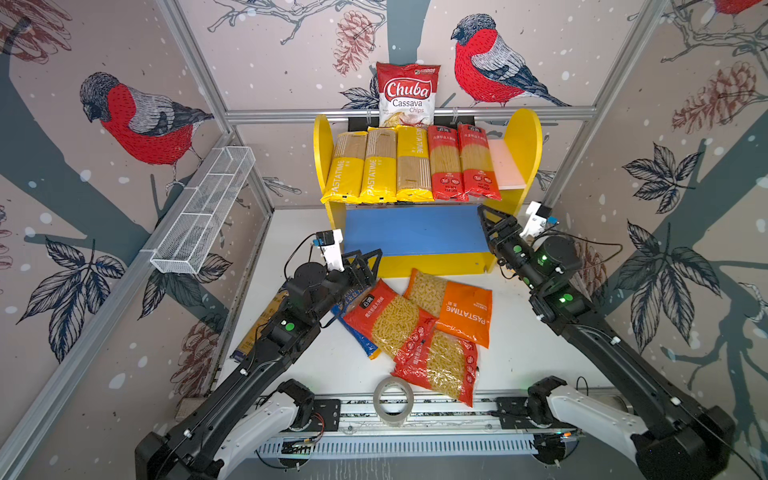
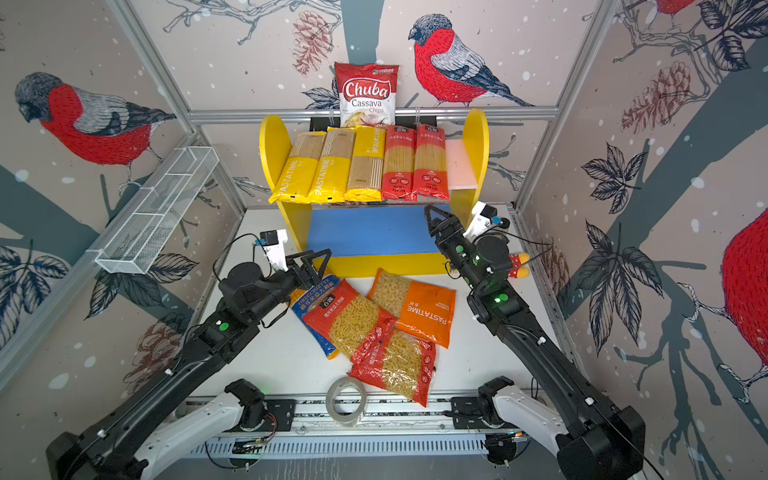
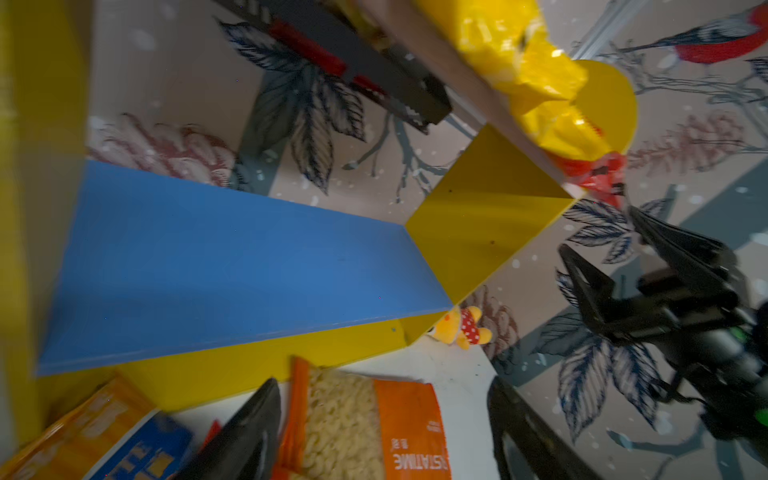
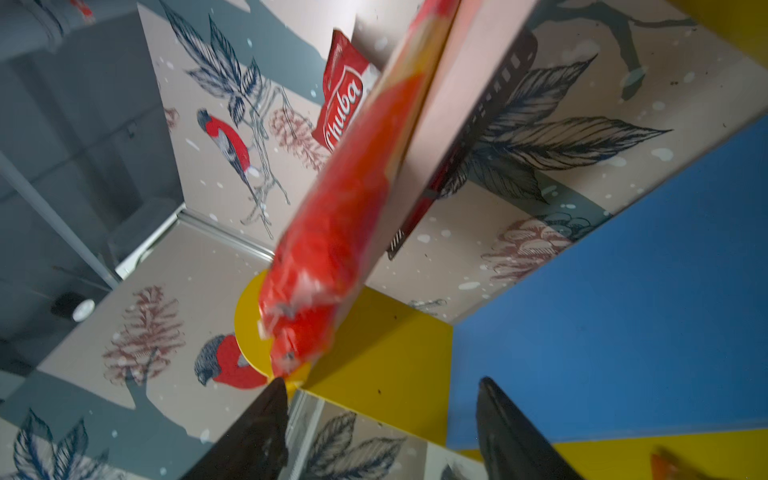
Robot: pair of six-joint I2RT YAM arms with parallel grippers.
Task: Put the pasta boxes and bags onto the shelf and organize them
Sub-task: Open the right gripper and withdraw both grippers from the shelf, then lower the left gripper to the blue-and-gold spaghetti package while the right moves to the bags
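Observation:
The shelf (image 1: pixel 521 137) stands at the back. Three yellow PASTATIME packs (image 1: pixel 376 166) and two red spaghetti packs (image 1: pixel 463 166) lie side by side on its pink upper board (image 1: pixel 505 166). Its blue lower board (image 1: pixel 415 228) is bare. On the table in front lie an orange bag (image 1: pixel 461 309), two red bags (image 1: pixel 390 320) and a blue-orange bag (image 2: pixel 311 307). A navy-gold pack (image 1: pixel 254 336) lies under the left arm. My left gripper (image 1: pixel 368 259) (image 3: pixel 382 382) hangs open and empty above the bags. My right gripper (image 1: pixel 488 212) (image 4: pixel 381 381) is open and empty just below the red packs' front ends.
A Chuba chips bag (image 1: pixel 407 93) stands behind the shelf. A white wire basket (image 1: pixel 203 212) hangs on the left wall. A tape roll (image 1: pixel 392 401) lies at the table's front edge. A small plush toy (image 2: pixel 519 266) sits right of the shelf.

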